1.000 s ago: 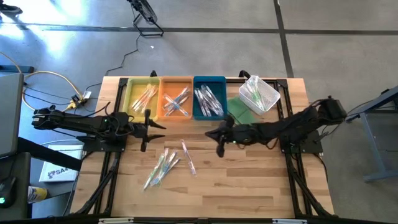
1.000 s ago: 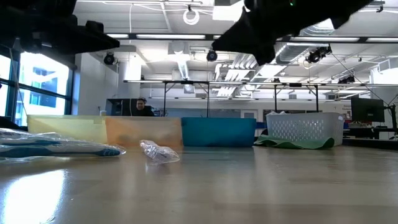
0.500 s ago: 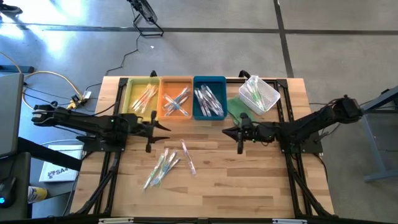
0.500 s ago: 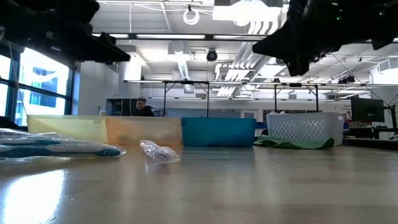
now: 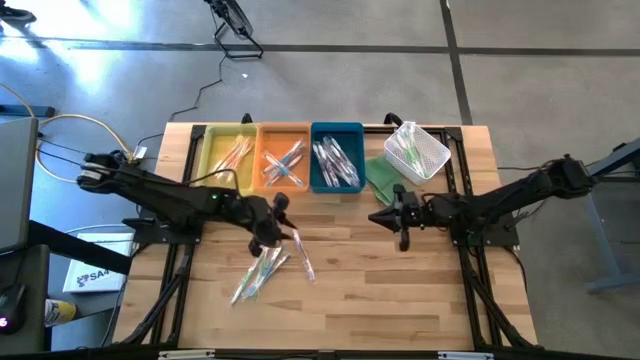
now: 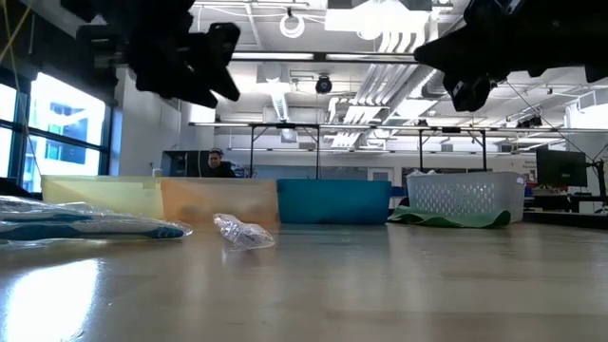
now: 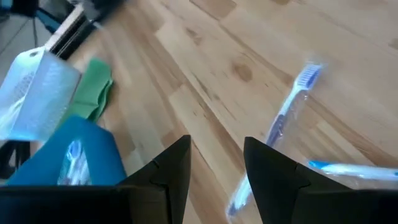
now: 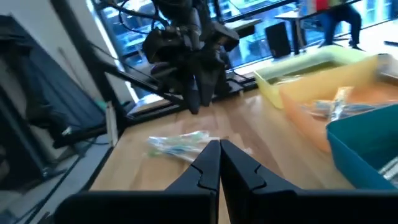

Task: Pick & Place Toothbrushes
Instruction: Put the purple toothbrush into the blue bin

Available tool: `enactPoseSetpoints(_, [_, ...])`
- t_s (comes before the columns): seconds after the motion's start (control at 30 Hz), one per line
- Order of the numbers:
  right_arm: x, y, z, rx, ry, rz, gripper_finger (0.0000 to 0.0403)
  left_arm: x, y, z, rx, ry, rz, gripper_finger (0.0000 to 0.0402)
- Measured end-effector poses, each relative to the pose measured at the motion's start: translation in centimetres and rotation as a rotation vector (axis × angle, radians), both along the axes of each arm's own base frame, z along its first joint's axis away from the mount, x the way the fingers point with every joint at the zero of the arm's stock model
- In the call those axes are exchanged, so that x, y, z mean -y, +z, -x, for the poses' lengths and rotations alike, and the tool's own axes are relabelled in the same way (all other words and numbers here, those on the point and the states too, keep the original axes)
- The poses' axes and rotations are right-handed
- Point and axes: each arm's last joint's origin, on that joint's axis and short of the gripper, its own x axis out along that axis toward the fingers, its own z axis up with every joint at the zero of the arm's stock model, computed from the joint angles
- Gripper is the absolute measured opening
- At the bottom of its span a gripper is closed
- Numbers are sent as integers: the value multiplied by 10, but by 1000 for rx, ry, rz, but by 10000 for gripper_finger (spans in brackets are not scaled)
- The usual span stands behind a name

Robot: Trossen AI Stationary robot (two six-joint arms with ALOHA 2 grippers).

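- Since 1 second ago, left gripper [image 5: 279,222] moved over the loose toothbrushes [image 5: 262,266], fingers spread for a pick.
- Right gripper [image 5: 402,218] pulled back, pressed together, empty.

Yellow tray [image 5: 226,152] (orange, blue alongside)

Three trays are lined up side by side along the far edge of the wooden table [image 5: 420,290]: yellow [image 5: 208,155], orange [image 5: 266,140], blue [image 5: 336,130]. A white mesh basket [image 5: 436,152] is set beside a green cloth [image 5: 380,178].
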Motion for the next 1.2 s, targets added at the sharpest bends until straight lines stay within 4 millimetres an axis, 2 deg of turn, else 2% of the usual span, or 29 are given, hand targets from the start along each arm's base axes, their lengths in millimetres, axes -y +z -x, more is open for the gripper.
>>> enactPoseSetpoints(0.17, [0, -2, 8, 31, 50, 59, 2, 11, 14, -18, -79, -38, -79, 143])
enactPoseSetpoints(0.27, [1, -2, 14, 62, 51, 91, 2, 12, 14, -27, -149, -37, -132, 143])
enactPoseSetpoints(0.57, [4, -12, 31, 105, 70, 103, 2, 16, -1, -47, -260, -130, -195, 143])
enactPoseSetpoints(0.67, [4, -13, 32, 112, 75, 101, 2, 17, -7, -49, -283, -147, -216, 143])
enactPoseSetpoints(0.9, [4, -10, 33, 140, 72, 132, 2, 14, -12, -55, -266, -29, -260, 143])
enactPoseSetpoints(1.1, [4, -9, 34, 156, 83, 157, 3, 13, -9, -58, -228, -40, -261, 143])
enactPoseSetpoints(1.2, [3, -8, 34, 159, 99, 159, 3, 8, -10, -58, -250, -124, -282, 143])
